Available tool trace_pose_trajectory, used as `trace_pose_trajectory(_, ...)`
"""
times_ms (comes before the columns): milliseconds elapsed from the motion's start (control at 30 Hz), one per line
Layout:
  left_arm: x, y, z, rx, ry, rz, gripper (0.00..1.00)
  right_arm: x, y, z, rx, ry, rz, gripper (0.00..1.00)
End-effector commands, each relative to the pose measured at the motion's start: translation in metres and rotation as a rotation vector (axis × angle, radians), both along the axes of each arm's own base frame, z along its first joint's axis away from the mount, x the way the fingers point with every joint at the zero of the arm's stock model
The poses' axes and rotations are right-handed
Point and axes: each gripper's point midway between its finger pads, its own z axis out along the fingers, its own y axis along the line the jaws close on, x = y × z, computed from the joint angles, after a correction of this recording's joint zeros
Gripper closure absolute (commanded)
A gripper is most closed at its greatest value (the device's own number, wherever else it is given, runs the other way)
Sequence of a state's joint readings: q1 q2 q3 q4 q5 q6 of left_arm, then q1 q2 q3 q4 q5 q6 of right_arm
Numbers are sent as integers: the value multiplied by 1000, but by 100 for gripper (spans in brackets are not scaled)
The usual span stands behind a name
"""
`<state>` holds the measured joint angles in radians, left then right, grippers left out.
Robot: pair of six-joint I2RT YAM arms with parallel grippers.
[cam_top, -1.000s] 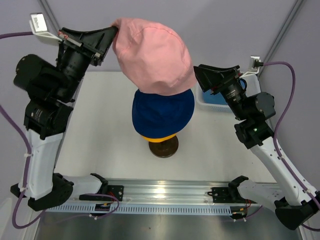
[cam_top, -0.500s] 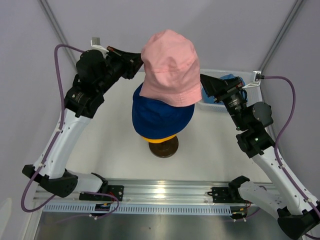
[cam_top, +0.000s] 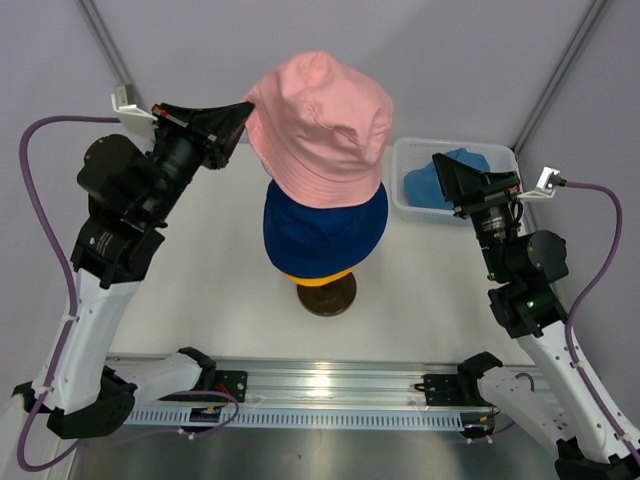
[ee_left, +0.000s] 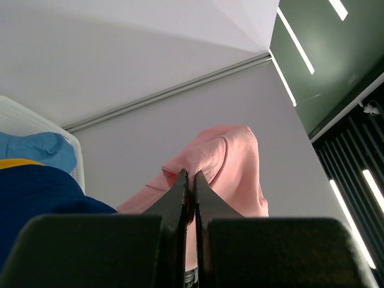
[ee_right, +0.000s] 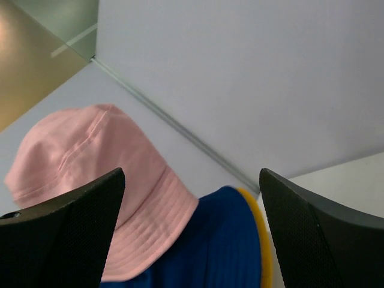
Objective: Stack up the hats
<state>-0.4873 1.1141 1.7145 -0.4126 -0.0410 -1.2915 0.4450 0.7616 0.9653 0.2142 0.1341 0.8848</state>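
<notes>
Approx. halfway: yellow hat (cam_top: pixel 318 275) under navy hat (cam_top: pixel 325 235) already stacked, pink hat (cam_top: pixel 320 120) tilted just above navy hat & not yet seated, sky blue hat (cam_top: pixel 432 180) left in basket (cam_top: pixel 405 207) right of navy hat. Pinched at pink brim, upper-left of navy hat, by left gripper (cam_top: pixel 245 108), pressed together on cloth. Right gripper (cam_top: pixel 447 183) spread wide, empty, right of navy hat by basket.
</notes>
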Motion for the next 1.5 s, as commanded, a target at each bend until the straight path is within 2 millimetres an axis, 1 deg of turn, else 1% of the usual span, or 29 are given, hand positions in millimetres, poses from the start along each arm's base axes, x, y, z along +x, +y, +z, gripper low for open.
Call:
trace_pose_trajectory(0, 13, -10, -8, 1, 5, -22, 99, -17, 18, 3, 112, -24, 169, 5)
trace_pose_trajectory(67, 17, -11, -17, -8, 35, -25, 99, -22, 28, 5, 172, -25, 261, 5)
trace_pose_trajectory(100, 20, -13, -26, -21, 64, -28, 99, -22, 36, -2, 181, -10, 308, 5)
trace_pose_trajectory(133, 17, -12, -25, -35, 62, -34, 99, -23, 40, -3, 197, -10, 336, 6)
trace_pose_trajectory(167, 20, -14, -36, -38, 86, -35, 99, -25, 43, 3, 215, -37, 364, 7)
trace_pose_trajectory(200, 23, -16, -47, -39, 107, -36, 99, -22, 52, -3, 231, -5, 407, 7)
trace_pose_trajectory(233, 22, -16, -44, -62, 100, -41, 99, -23, 59, -3, 237, 1, 440, 7)
trace_pose_trajectory(300, 24, -16, -56, -60, 117, -37, 99, -22, 73, -5, 233, 18, 488, 8)
trace_pose_trajectory(333, 22, -14, -55, -67, 98, -34, 99, -24, 82, -9, 222, 38, 510, 9)
trace_pose_trajectory(367, 21, -13, -54, -72, 92, -30, 99, -22, 87, -13, 215, 55, 514, 9)
trace_pose_trajectory(400, 23, -14, -60, -70, 99, -28, 99, -19, 89, -17, 211, 73, 505, 9)
trace_pose_trajectory(467, 22, -12, -63, -76, 95, -21, 99, -20, 93, -22, 209, 94, 509, 9)
trace_pose_trajectory(533, 21, -6, -65, -79, 92, 1, 99, -23, 86, -22, 209, 91, 482, 9)
trace_pose_trajectory(567, 21, -5, -69, -76, 93, 11, 99, -23, 84, -27, 198, 107, 463, 9)
trace_pose_trajectory(600, 19, 1, -67, -82, 82, 31, 99, -22, 78, -27, 196, 106, 427, 8)
trace_pose_trajectory(633, 18, 2, -68, -82, 78, 37, 99, -30, 68, -19, 193, 74, 399, 8)
trace_pose_trajectory(667, 18, 5, -70, -86, 76, 49, 99, -30, 61, -22, 142, 69, 349, 8)
trace_pose_trajectory(700, 14, 8, -67, -93, 59, 56, 99, -28, 48, -20, 142, 63, 275, 8)
trace_pose_trajectory(733, 13, 11, -66, -99, 52, 69, 99, -32, 40, -16, 130, 47, 245, 9)
trace_pose_trajectory(767, 14, 12, -68, -101, 51, 74, 99, -41, 29, -10, 103, 16, 211, 9)
trace_pose_trajectory(867, 10, 16, -64, -112, 31, 82, 99, -55, 20, -3, 102, 0, 206, 9)
trace_pose_trajectory(967, 10, 14, -63, -115, 23, 69, 99, -61, 28, -5, 155, 20, 284, 9)
trace_pose_trajectory(1000, 10, 12, -64, -117, 25, 64, 99, -60, 39, -12, 179, 58, 343, 9)
trace_pose_trajectory(1033, 10, 11, -63, -119, 23, 59, 99, -58, 41, -14, 201, 72, 358, 9)
trace_pose_trajectory(1067, 11, 10, -65, -121, 27, 52, 99, -61, 48, -14, 217, 73, 407, 9)
trace_pose_trajectory(1133, 12, 8, -67, -126, 31, 46, 99, -55, 61, -26, 253, 123, 470, 10)
trace_pose_trajectory(1233, 11, 8, -67, -131, 21, 41, 99, -52, 71, -29, 252, 135, 501, 12)
trace_pose_trajectory(1367, 11, 10, -67, -130, 11, 53, 99, -56, 83, -33, 229, 157, 516, 14)
trace_pose_trajectory(1467, 11, 10, -66, -131, 3, 53, 99, -54, 83, -32, 240, 153, 495, 14)
